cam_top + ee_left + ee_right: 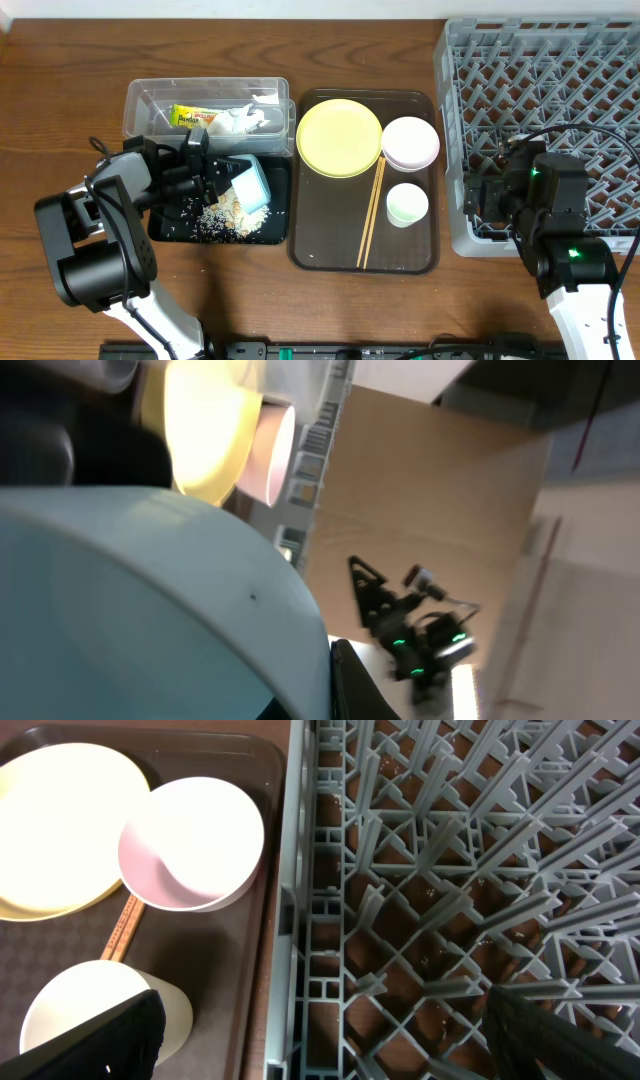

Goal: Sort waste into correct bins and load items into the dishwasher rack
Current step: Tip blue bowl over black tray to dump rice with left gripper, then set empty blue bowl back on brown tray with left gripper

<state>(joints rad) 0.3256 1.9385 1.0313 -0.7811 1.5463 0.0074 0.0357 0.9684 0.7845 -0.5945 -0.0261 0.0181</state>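
We saw the left tool (222, 182) clamped on the light blue bowl (252, 185), which was tipped over the black tray (280, 228) near the left edge of the bench (60, 100), with rice scraps (222, 220) lying beneath. The right tool (325, 1030) hung with its fingers wide apart over the dishwasher rack (540, 70) by the right edge, holding nothing.

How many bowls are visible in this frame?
2. The pink bowl sits on the brown tray beside the plate; the blue bowl is tilted over the black tray.
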